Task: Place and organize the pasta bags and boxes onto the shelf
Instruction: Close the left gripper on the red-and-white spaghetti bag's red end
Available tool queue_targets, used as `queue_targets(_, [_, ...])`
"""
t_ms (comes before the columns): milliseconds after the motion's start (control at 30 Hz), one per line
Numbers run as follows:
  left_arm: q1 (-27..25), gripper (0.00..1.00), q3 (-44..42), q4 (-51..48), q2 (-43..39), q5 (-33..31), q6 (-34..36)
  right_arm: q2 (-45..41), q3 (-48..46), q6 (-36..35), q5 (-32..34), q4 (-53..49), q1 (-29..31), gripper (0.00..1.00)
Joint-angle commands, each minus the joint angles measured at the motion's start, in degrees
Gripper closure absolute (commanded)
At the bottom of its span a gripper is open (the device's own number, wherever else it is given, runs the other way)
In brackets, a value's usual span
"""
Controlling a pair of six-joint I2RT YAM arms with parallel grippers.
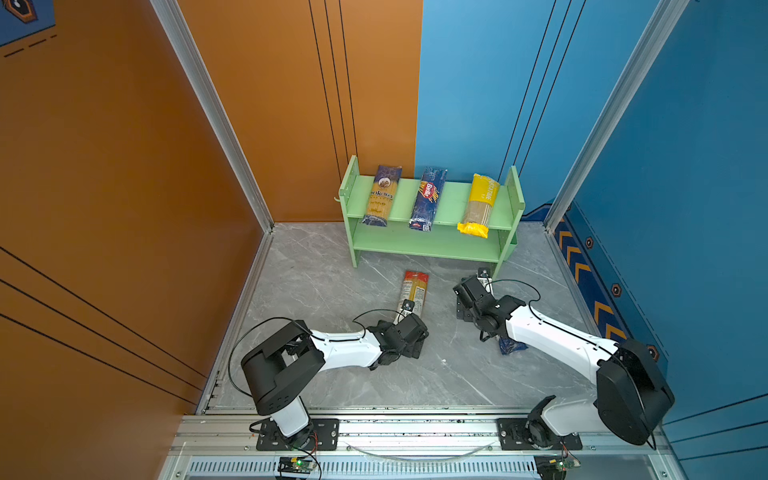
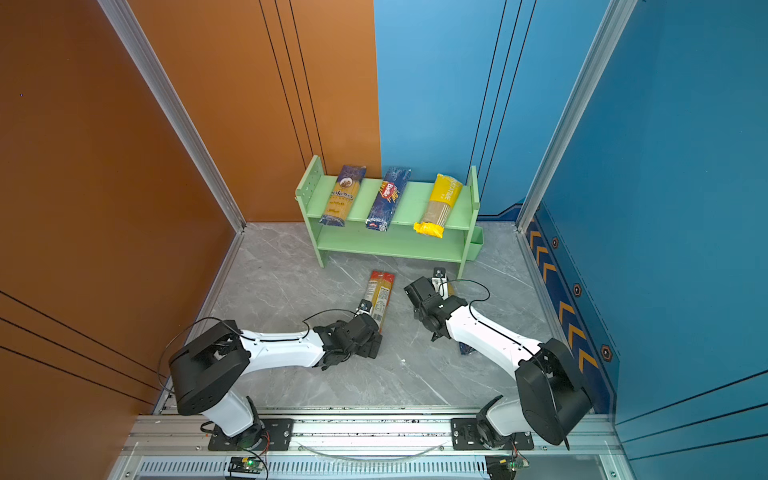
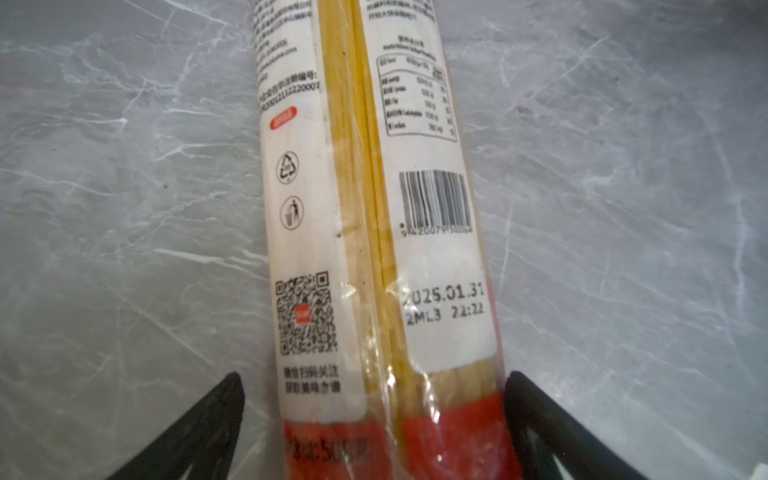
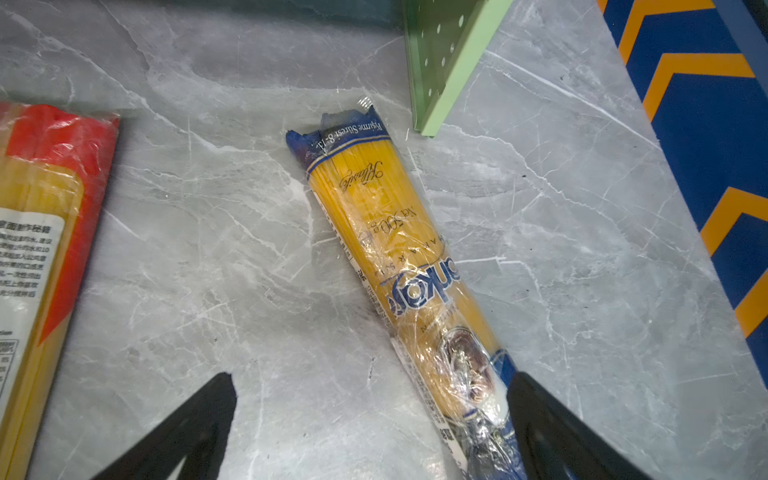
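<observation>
The green shelf (image 1: 432, 243) stands at the back against the wall. Across its top tier lie a blue-and-yellow pack (image 1: 380, 195), a dark blue Barilla pack (image 1: 428, 198) and a yellow pack (image 1: 478, 205). A red-ended clear pack (image 1: 414, 291) lies on the floor. My left gripper (image 1: 409, 334) is low over its near end, open, one finger on each side of the red end (image 3: 453, 436). A second blue-and-yellow pack (image 4: 395, 249) lies on the floor, mostly hidden under my right arm in both top views. My right gripper (image 4: 372, 415) is open above it, the pack close against one finger.
A small green bin (image 2: 476, 245) hangs on the shelf's right side panel. The shelf's front right leg (image 4: 449, 83) stands just beyond the far end of the floor pack. Orange and blue walls close in the marble floor (image 1: 316, 291); a metal rail (image 1: 415, 428) runs along the front.
</observation>
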Motion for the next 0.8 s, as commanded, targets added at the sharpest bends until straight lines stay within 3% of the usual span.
queue_targets(0, [1.75, 0.02, -1.86, -4.10, -2.23, -2.01, 1.59, 0.57, -0.29, -0.01, -0.55, 0.58, -0.34, 0.00])
queue_targets(400, [3.14, 0.02, -5.45, 5.15, -3.65, 7.95, 6.49, 1.57, 0.00, -0.14, -0.82, 0.87, -0.46, 0.00])
queue_targets(767, [3.50, 0.02, -5.44, 7.17, -2.56, 9.32, 6.76, 2.09, -0.02, -0.15, -0.90, 0.87, -0.63, 0.00])
